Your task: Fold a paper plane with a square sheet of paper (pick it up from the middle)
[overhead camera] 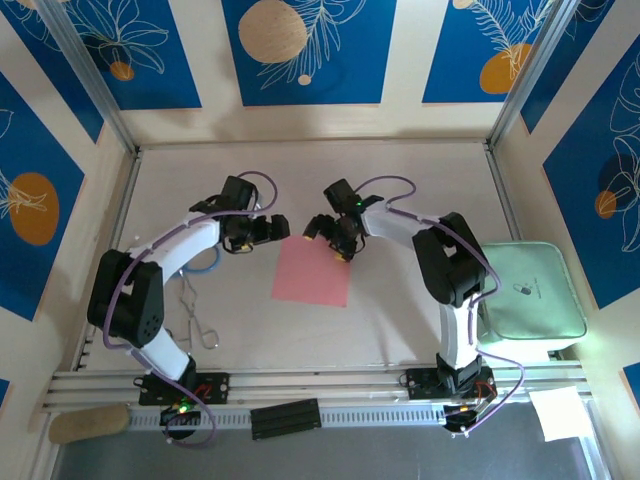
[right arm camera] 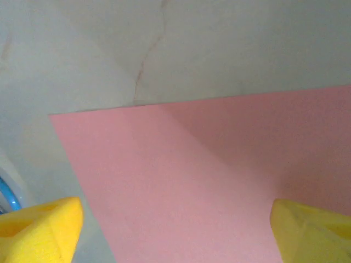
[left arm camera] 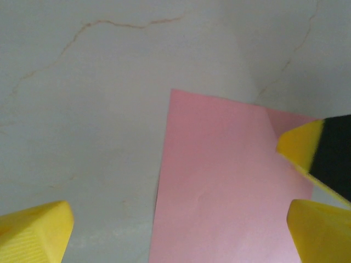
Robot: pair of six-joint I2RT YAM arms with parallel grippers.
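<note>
The thin pink square sheet of paper (overhead camera: 312,272) lies flat mid-frame, apparently unfolded, so all folding remains. The left gripper (overhead camera: 272,229) and right gripper (overhead camera: 328,238) sit at its upper edge, jaws wide and empty.

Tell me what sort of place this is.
Probably a robot test cell: the left arm and right arm are bolted to an aluminium rail at the edge of a table, boxed in by blue patterned wall panels, with a square sheet of paper laid flat.
</note>
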